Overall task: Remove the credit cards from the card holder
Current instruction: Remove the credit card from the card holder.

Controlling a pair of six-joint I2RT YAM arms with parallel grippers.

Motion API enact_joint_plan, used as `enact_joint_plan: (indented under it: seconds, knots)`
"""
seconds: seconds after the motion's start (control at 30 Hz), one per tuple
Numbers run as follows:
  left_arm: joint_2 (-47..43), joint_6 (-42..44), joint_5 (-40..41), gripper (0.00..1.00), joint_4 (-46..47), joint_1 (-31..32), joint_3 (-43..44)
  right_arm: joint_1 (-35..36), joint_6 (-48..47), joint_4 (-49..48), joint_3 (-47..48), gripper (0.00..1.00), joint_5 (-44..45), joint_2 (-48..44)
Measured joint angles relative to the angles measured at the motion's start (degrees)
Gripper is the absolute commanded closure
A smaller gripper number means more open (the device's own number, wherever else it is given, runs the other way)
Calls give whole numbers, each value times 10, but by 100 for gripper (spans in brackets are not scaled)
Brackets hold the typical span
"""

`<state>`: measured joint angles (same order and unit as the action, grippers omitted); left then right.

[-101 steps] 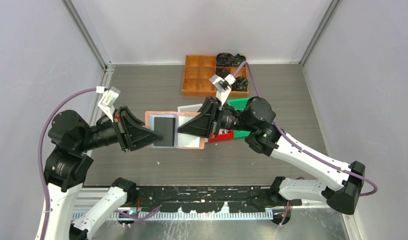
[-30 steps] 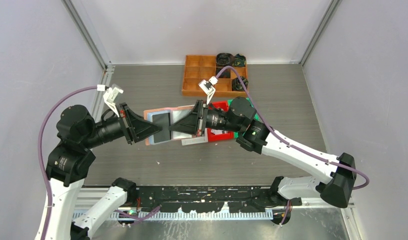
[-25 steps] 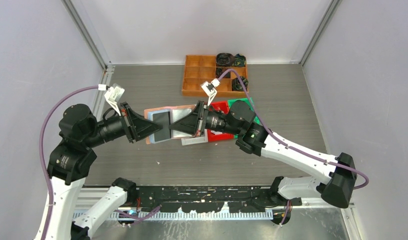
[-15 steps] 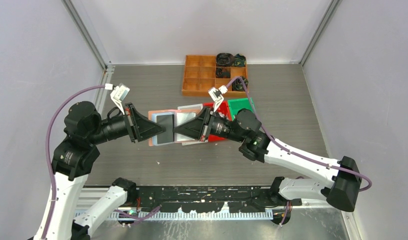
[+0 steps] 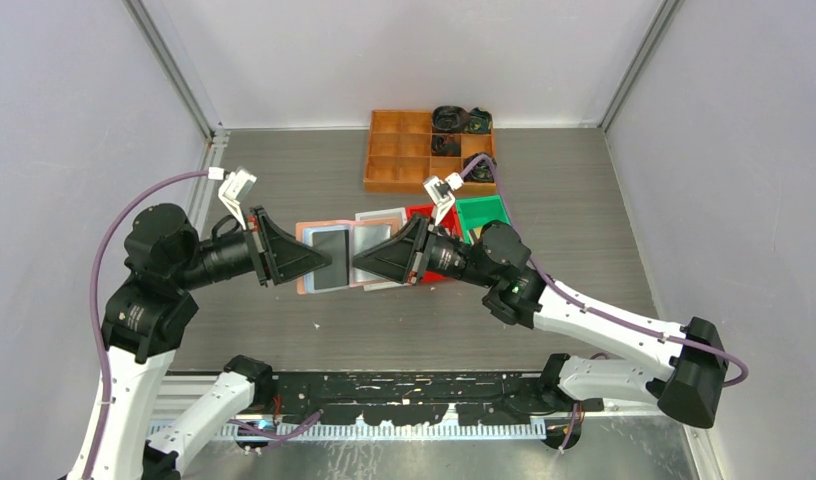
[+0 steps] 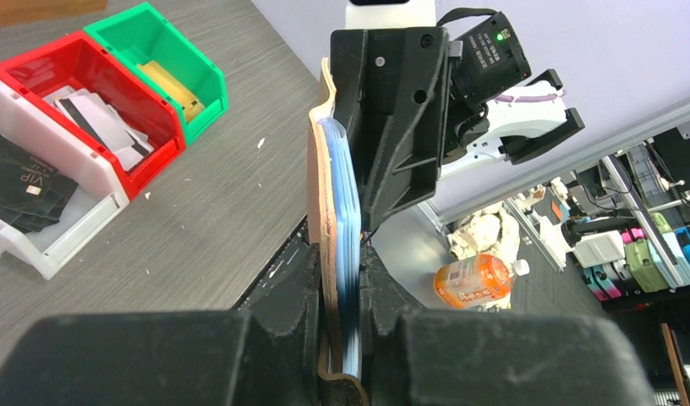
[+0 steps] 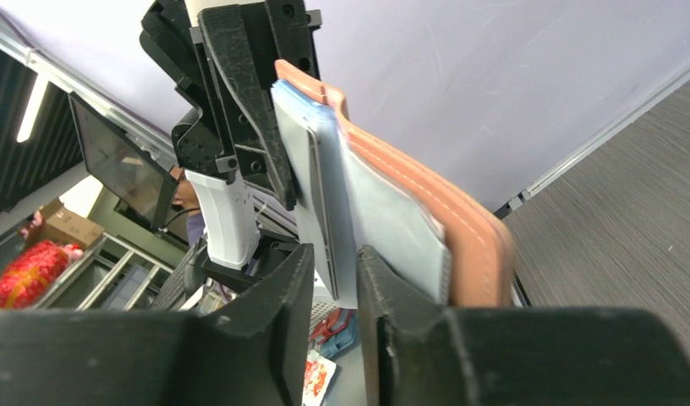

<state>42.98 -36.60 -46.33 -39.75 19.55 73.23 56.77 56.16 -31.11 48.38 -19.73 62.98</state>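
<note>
The salmon-pink card holder (image 5: 306, 232) is held open in the air between both arms, its pale blue pockets facing up. A dark credit card (image 5: 329, 258) sits in its front pocket. My left gripper (image 5: 314, 262) is shut on the holder's left edge; in the left wrist view the leather and blue pockets (image 6: 335, 245) are clamped between the jaws. My right gripper (image 5: 357, 265) meets it from the right. In the right wrist view its jaws are opening at the edge of a grey-blue card (image 7: 325, 203) sticking out of the pockets (image 7: 392, 220).
White (image 6: 37, 245), red (image 6: 113, 59) and green (image 6: 164, 34) bins holding loose cards stand on the table behind the holder; they also show from above, the green one (image 5: 481, 212). An orange compartment tray (image 5: 404, 150) stands at the back.
Both grippers lowered the holder. In the last half second the right gripper eased a little to the right while the left held still.
</note>
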Motion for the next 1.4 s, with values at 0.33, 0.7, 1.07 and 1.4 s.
enact_joint_plan:
  seconds: [0.33,0.7,1.07,1.4]
  knots:
    - [-2,10,11,96,1,0,0,-1,-2,10,63,70,-35,41]
    - [-7,34,40,88,-4,-5,1,1,-36,63,107,94,-28,75]
    - [-3,20,-1,69,-5,-4,2,15,-31,-14,43,99,-5,40]
    - [7,-54,-85,79,52,-4,-3,16,25,-138,-7,99,-24,38]
